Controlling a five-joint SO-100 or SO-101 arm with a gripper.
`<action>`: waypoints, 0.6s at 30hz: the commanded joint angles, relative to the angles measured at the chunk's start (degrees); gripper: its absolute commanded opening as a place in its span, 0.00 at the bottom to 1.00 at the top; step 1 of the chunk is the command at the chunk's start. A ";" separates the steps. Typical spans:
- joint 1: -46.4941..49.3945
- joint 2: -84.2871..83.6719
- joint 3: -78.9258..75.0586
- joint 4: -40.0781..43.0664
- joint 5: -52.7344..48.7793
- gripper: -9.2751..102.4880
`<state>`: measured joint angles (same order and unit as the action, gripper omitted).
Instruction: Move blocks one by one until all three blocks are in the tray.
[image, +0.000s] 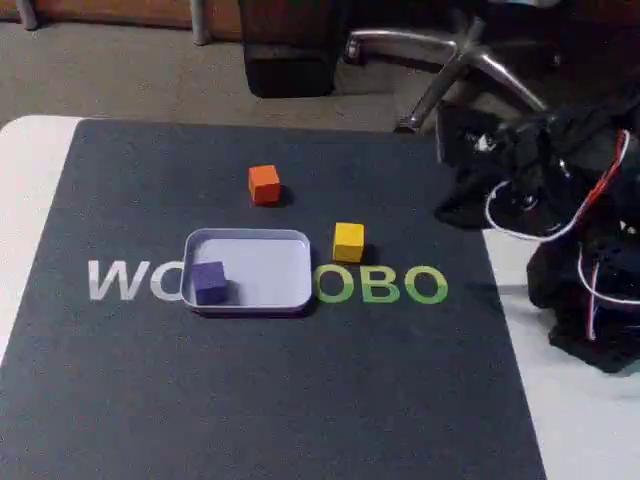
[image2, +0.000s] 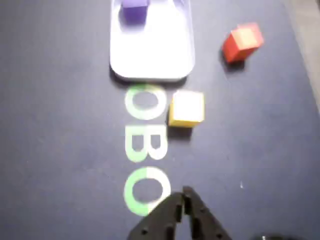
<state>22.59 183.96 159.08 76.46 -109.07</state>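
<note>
The pale lavender tray lies on the dark mat, and the purple-blue block sits inside it at its front-left corner in the fixed view. On the mat behind the tray rests the orange block. The yellow block stands just right of the tray. The wrist view has the tray with the purple-blue block at the top, the orange block at upper right and the yellow block in the middle. My gripper enters from the bottom edge, shut and empty, well short of the yellow block.
The black arm with white and red cables is folded at the mat's right edge in the fixed view. Green and white letters are printed on the mat. A chair base stands on the floor beyond the table.
</note>
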 joint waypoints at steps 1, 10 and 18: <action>-1.14 -13.97 -10.81 0.97 2.81 0.05; -9.84 -49.39 -41.92 8.53 22.59 0.05; -6.50 -68.03 -45.09 0.62 26.10 0.06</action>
<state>14.15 118.83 116.81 79.37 -82.97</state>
